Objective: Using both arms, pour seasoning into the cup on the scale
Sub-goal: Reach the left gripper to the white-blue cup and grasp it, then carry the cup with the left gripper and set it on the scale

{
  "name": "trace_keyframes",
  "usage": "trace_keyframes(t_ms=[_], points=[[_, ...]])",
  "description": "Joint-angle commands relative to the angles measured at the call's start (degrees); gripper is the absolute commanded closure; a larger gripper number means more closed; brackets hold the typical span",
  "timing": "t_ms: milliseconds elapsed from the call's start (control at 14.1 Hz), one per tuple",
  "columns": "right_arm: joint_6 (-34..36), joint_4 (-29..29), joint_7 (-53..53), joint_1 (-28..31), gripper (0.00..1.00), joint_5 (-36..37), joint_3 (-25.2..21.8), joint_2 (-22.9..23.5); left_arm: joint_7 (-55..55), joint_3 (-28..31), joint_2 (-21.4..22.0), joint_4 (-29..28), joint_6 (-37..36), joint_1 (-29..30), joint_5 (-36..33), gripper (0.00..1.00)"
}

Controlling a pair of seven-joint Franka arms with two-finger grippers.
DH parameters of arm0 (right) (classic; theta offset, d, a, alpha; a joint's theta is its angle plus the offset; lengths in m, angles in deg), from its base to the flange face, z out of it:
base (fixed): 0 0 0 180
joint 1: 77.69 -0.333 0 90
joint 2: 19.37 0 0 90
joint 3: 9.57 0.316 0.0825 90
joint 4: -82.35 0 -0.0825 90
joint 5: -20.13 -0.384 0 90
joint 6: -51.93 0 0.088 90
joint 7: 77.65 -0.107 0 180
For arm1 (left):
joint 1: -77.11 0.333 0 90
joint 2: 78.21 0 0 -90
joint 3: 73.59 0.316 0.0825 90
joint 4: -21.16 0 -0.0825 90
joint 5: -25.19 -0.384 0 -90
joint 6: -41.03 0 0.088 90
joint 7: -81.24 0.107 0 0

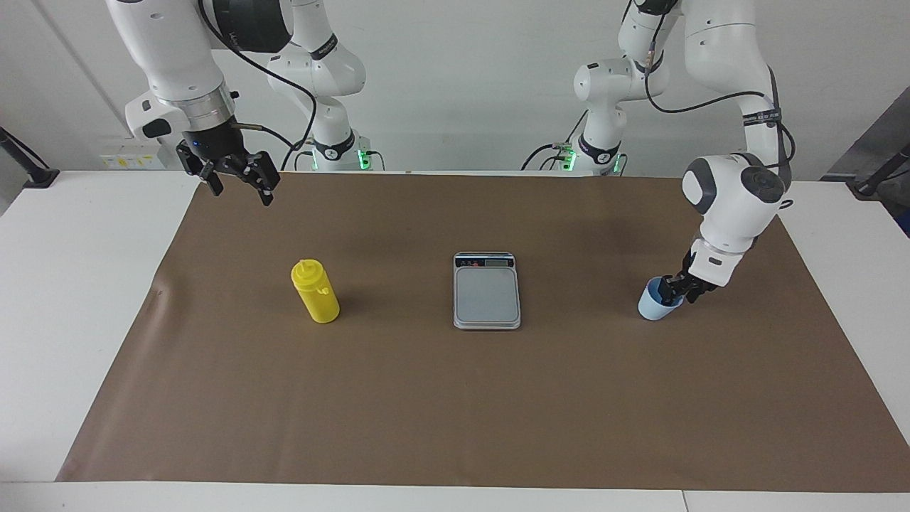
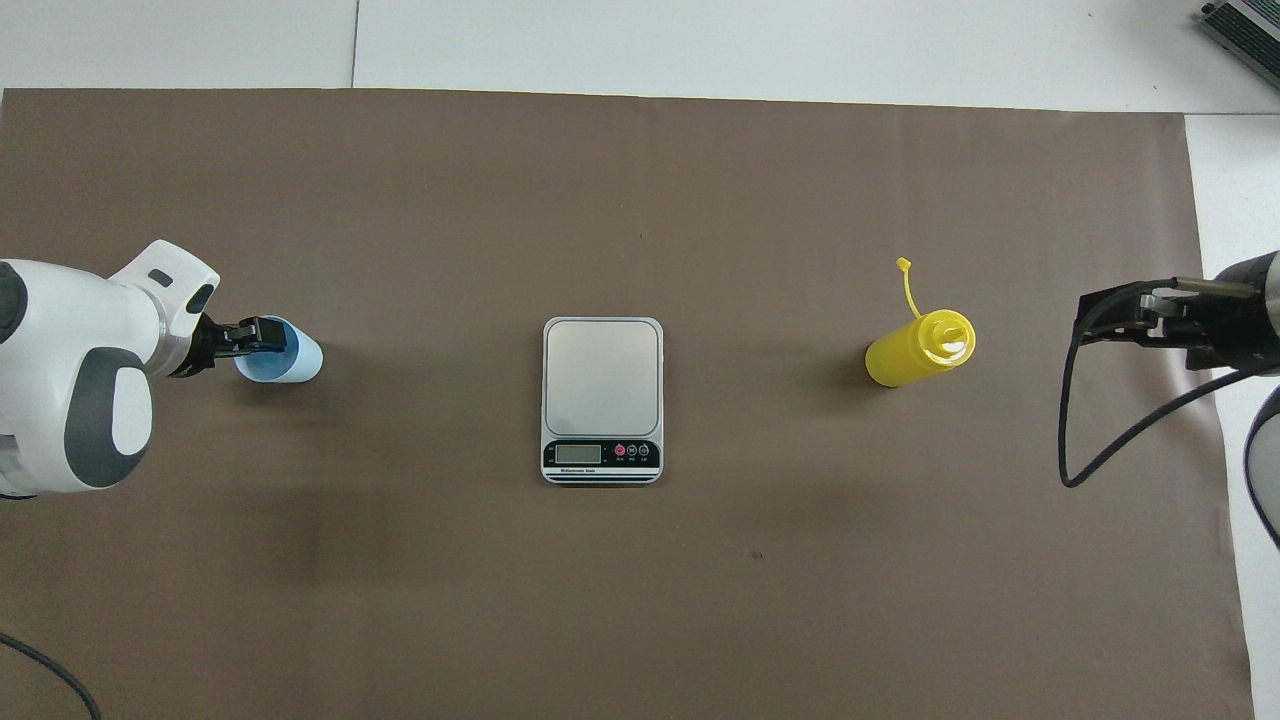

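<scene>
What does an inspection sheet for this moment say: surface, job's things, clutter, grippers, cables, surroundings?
Surface: brown mat on a white table.
Job's things: scale mid-mat, plate bare; yellow bottle upright toward the right arm's end; blue cup upright on the mat toward the left arm's end.
Clutter: nothing seen.
Grippers: left gripper on the cup's rim, one finger inside; right gripper open, raised over the mat's edge, waiting.
Cables: black cable loops from the right arm.
Surroundings: white wall.
</scene>
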Motion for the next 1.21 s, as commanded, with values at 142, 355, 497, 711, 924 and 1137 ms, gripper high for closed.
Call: trace_keyframes(t_ms=[142,355,497,711,924,1137], points=[[-0.53,-0.88,-0.78,0.03,0.00,0.48,0.20,-0.56,2.07,0.16,0.20,1.40,-1.97,-1.02,-0.61,1.00],[-0.53,-0.88,-0.78,0.03,0.00,0.48,0.20,-0.65,3.31,0.08,-0.07,5.96,-6.79,-1.11,-0.70,1.00],[-0.53,-0.96,-0.78,0.03,0.00,0.48,0.20,-0.65,3.22,0.08,0.19,10.17,-11.19,-2.60,-0.61,1.00],[-0.44,-0.88,-0.78,0.20,0.00,0.48,0.20,-0.65,0.95,-0.10,0.20,16.50,-18.74,-5.75,0.69,1.00],[-0.44,-0.88,-0.78,0.38,0.00,0.48,0.20,-0.65,-6.94,-0.01,0.20,18.81,-20.70,-10.32,1.58,1.00],[-0.53,-0.88,-0.78,0.47,0.00,0.48,0.20,-0.65,-16.44,-0.01,0.20,19.51,-20.79,-15.15,1.50,1.00]])
